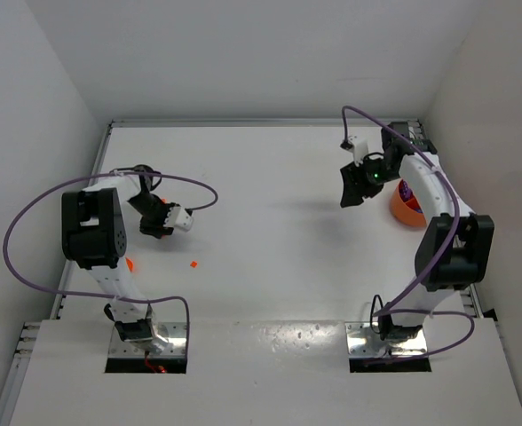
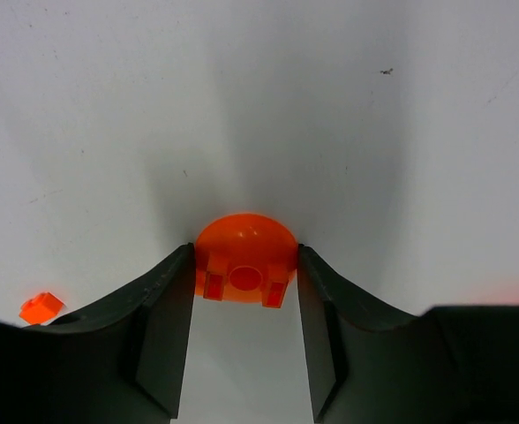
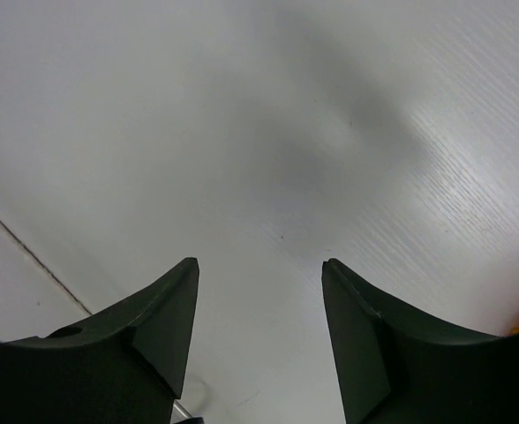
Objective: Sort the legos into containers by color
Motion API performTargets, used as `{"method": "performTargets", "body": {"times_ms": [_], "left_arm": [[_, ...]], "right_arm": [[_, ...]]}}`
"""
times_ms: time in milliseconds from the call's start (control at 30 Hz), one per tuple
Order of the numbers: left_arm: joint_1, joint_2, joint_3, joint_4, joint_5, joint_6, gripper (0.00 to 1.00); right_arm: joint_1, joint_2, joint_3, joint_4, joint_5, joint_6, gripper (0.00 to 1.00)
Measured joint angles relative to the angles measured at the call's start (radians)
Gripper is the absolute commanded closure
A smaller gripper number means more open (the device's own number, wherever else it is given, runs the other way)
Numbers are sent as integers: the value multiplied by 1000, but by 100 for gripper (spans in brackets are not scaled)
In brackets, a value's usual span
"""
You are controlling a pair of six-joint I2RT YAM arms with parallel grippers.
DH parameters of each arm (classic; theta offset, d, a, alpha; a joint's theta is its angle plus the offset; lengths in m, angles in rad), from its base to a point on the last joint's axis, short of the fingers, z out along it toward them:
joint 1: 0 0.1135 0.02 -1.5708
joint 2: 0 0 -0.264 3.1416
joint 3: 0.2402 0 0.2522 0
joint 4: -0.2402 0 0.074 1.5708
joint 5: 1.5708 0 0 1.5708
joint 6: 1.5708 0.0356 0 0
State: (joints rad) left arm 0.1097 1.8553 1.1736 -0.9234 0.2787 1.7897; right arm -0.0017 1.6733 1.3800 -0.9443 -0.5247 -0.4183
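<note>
Your left gripper (image 2: 245, 253) pinched the rounded orange piece (image 2: 245, 238) only at its fingertips (image 2: 176, 276), so it might squirt free; your right gripper (image 3: 259, 267) hung open, empty.

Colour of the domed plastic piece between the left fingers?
The domed plastic piece is orange; clearest in left wrist view.

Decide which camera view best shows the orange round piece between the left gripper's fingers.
The left wrist view: the orange round piece sits centred between the fingers, touching both, with its recessed face visible. In the top external view it cannot be made out under the left gripper. The right wrist view does not show it.
</note>
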Motion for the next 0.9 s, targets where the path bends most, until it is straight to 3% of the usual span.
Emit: {"method": "performTargets", "body": {"times_ms": [233, 500, 900], "left_arm": [[-10, -5, 2, 0, 18, -22, 63], [-93, -40, 50, -3, 145, -99, 65], [-264, -137, 137, 17, 432, -412, 66]], "right_arm": [[27, 10, 0, -3, -127, 39, 41], [85, 27, -51, 29, -383, 176, 37], [196, 225, -114, 406, -619, 714, 41]]}}
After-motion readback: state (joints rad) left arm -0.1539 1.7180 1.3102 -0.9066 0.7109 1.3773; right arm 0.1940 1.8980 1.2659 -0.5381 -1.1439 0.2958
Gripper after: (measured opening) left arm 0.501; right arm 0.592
